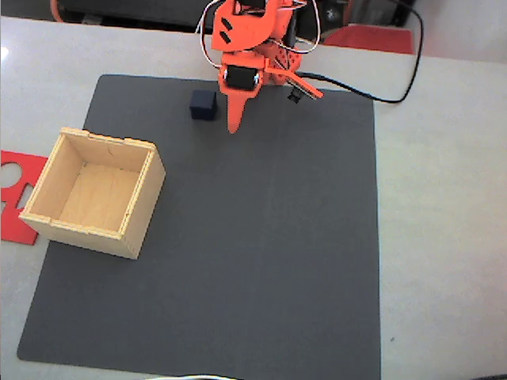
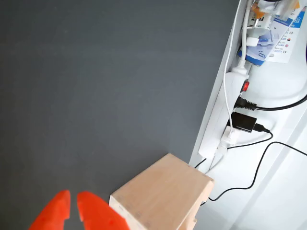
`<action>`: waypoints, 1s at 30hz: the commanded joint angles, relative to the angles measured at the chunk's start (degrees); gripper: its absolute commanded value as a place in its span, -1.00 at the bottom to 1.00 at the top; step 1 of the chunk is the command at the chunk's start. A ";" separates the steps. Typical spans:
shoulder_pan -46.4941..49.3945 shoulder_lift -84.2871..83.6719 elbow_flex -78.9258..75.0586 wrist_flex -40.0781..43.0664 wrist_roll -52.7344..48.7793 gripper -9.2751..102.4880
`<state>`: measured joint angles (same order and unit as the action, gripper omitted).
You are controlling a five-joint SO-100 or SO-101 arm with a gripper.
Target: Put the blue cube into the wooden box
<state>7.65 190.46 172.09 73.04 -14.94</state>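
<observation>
The blue cube (image 1: 203,104) sits on the dark mat near its far edge in the fixed view. Just to the right of it, my orange gripper (image 1: 235,123) points down at the mat with a small gap between it and the cube. The wrist view shows the gripper (image 2: 73,209) at the bottom left, its two orange tips nearly together with nothing between them. The wooden box (image 1: 146,207) stands open-topped and empty at the mat's left side, well apart from the cube. In the wrist view one corner of the box (image 2: 163,196) appears at the bottom.
A dark grey mat (image 1: 261,237) covers most of the white table. A flat red cut-out plate (image 1: 14,198) lies left of the box. A black cable (image 1: 396,93) runs at the top right. The wrist view shows a white power strip (image 2: 221,115) with plugs beside the mat.
</observation>
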 commanded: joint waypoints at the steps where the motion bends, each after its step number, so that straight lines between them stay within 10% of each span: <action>1: -1.32 0.79 -0.35 0.00 -0.62 -0.83; 30: 1.41 0.79 -0.35 -0.35 1.49 -0.78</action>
<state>9.40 190.46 172.09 73.04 -13.27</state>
